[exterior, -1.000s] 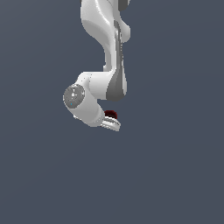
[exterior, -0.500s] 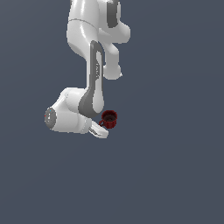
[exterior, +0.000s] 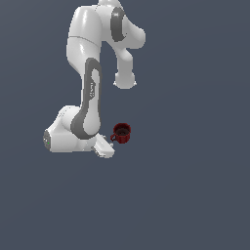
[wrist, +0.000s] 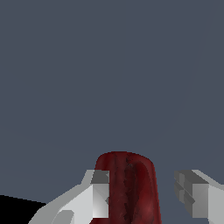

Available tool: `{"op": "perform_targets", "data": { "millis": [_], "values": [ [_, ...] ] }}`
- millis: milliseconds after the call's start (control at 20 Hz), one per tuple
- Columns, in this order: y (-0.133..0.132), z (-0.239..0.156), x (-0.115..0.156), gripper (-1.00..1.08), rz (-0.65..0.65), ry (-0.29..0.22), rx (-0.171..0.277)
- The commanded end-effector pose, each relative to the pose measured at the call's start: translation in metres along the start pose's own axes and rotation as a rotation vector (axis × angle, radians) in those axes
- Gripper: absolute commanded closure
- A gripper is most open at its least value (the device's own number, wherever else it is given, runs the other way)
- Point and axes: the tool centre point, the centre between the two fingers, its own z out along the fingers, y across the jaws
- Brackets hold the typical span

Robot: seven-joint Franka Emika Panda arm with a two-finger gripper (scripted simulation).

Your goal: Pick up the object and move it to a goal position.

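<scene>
Gripper: gripper (wrist: 148,199) seen from the wrist view with the jaws spread; one finger (wrist: 100,194) overlaps the side of the mug in that view without touching it, the other finger (wrist: 192,197) stands clear of it with a gap between. Not clamped on anything.
Gripper, exterior view: the gripper (exterior: 103,147) sits low at the end of the folded arm, just beside the mug; finger spacing too small to read there.
Mug, position: dark red mug (exterior: 121,133) between the fingers in the wrist view (wrist: 127,188), nearer the one that overlaps it; in the exterior view it is toward the exterior view's right of the gripper.
Mug, orientation: upright in the exterior view, dark opening facing up, long axis vertical.
Mug, handle: loop handle (exterior: 113,138) points toward the gripper, to the exterior view's left.
Arm: white arm (exterior: 88,97) bent over above the gripper.
Background: plain grey-blue surface (exterior: 195,185).
</scene>
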Motion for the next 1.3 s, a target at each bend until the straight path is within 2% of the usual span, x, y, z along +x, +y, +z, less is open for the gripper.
{"op": "perform_targets", "data": {
  "millis": [0, 500, 850, 1050, 1250],
  "values": [
    [0.002, 0.001, 0.001, -0.20, 0.015, -0.023, 0.015],
    [0.002, 0.002, 0.001, -0.20, 0.021, -0.037, 0.022],
    [-0.005, 0.004, -0.006, -0.20, 0.012, -0.066, 0.025],
    [-0.002, 0.005, -0.004, -0.20, 0.032, -0.097, 0.044],
    [0.002, 0.007, -0.001, -0.20, 0.062, -0.149, 0.075]
  ]
}}
